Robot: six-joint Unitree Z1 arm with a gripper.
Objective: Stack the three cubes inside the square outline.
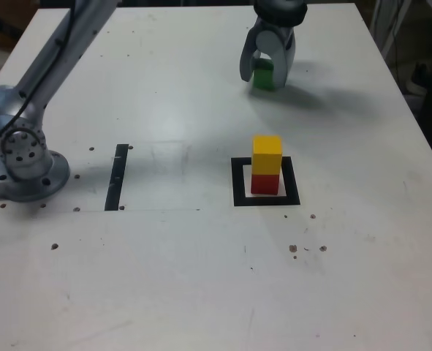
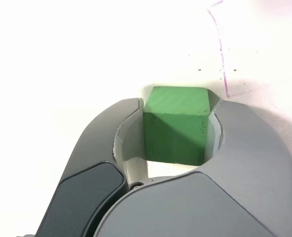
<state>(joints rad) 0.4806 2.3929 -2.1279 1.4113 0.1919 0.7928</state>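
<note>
- I've got the gripper at the upper middle of the exterior view, pointing down at the worktop, jaws clamped on the green cube.
- In the wrist view the green cube sits square between the two grey jaws, one face against each side; gripper fills the lower half of that frame.
- I can't tell whether the green cube is resting on the worktop or just off it; its shadow falls close under it in the exterior view.
- Square outline is at centre right of the exterior view, black tape frame with a white middle.
- Red cube stands inside the square outline, on the white middle.
- Yellow cube sits on top of the red cube, edges roughly flush, stack upright.
- Green cube is well apart from the stack, higher in the frame and almost in line with it.
- Straight black strip lies at centre left of the exterior view, well apart from the square outline.
- Arm base is at the left edge of the exterior view, the arm running up out of the frame's top.
- I see a thin purple pen line on the worktop at the upper right of the wrist view, beside the cube but not touching it.
- Small dark specks dot the worktop in the lower part of the exterior view.
</note>
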